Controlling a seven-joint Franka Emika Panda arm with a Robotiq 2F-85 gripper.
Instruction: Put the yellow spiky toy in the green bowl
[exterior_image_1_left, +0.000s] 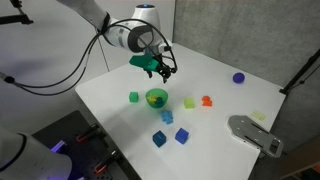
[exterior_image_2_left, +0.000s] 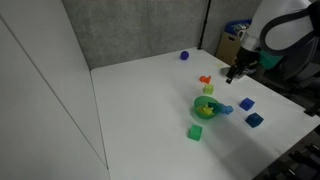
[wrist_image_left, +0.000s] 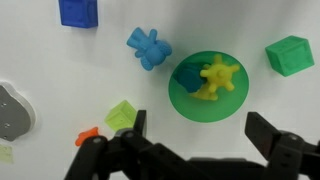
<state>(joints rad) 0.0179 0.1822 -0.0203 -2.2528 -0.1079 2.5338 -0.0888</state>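
The yellow spiky toy (wrist_image_left: 217, 79) lies inside the green bowl (wrist_image_left: 192, 103), next to a dark blue piece in the bowl. The bowl also shows in both exterior views (exterior_image_1_left: 156, 98) (exterior_image_2_left: 205, 107), with a yellow spot inside it. My gripper (wrist_image_left: 195, 135) is open and empty, its two black fingers spread wide apart, hovering above the table beside the bowl. In the exterior views the gripper (exterior_image_1_left: 160, 70) (exterior_image_2_left: 233, 74) hangs well above the table.
On the white table lie a green cube (wrist_image_left: 290, 55), two blue cubes (wrist_image_left: 78, 11), a light blue toy figure (wrist_image_left: 148, 47), a lime block (wrist_image_left: 122, 115), an orange piece (wrist_image_left: 87, 136), a purple ball (exterior_image_1_left: 239, 77) and a grey object (exterior_image_1_left: 254, 133).
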